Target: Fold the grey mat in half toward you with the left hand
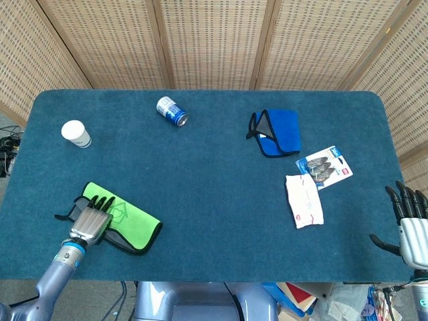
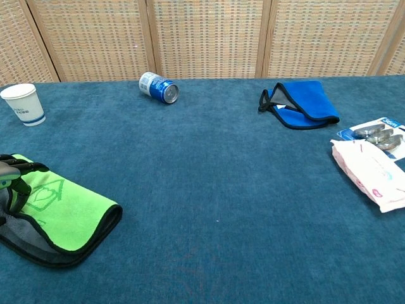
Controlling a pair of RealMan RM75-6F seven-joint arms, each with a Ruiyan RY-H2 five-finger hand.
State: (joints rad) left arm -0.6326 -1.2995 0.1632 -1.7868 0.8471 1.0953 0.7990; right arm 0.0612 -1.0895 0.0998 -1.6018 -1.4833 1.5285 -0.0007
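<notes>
**Ana:** Mat [image 1: 130, 219] placement first: the grey mat sits at the near-left corner of the table [image 1: 214, 174], already doubled over so that its green face is up and only a strip of grey shows along the near edge. Its long axis runs diagonally, from far-left toward near-right.

**Ben:** And the left hand [image 1: 91, 221]?

**Ana:** It rests on the mat's left end, fingers lying forward over the green layer. Whether they pinch the fabric or merely press on it, neither view shows.

**Ben:** So the mat stretches away to the hand's right, not in front of it.

**Ana:** Yes. From the chest view the hand [image 2: 9, 180] is at the frame's left edge and the folded body [image 2: 60, 212] runs rightward from it. The fold looks nearly closed, judged from how little grey remains.

**Ben:** The right hand [image 1: 411, 227]?

**Ana:** Far across, off the near-right table corner, fingers spread, holding nothing. The left is plainly the nearer one; the mat is well apart from the right.
</notes>
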